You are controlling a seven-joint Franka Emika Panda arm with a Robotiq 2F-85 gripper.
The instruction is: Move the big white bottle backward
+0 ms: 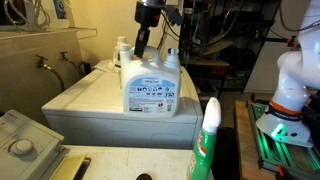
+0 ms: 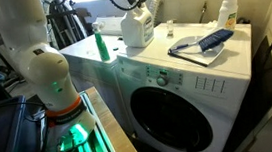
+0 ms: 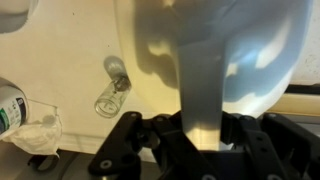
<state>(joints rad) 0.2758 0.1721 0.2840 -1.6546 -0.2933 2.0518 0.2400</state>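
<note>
The big white bottle (image 1: 150, 88) stands upright on top of the white washing machine (image 1: 80, 100), with its blue-and-white label facing the camera. It also shows in an exterior view (image 2: 138, 27). My gripper (image 1: 142, 45) comes down from above onto its handle side. In the wrist view the bottle's white handle (image 3: 200, 90) runs between the black jaws of the gripper (image 3: 200, 135), which are closed against it on both sides. The bottle's body (image 3: 240, 45) fills the top of that view.
A green-and-white spray bottle (image 1: 207, 145) stands close in front, also seen in an exterior view (image 2: 101, 46). A small clear bottle (image 3: 112, 95) stands beside the jug. Another white bottle (image 2: 229, 12) and blue items on a white dustpan (image 2: 203, 44) sit on the machine's top. A wall with taps (image 1: 45, 62) is behind.
</note>
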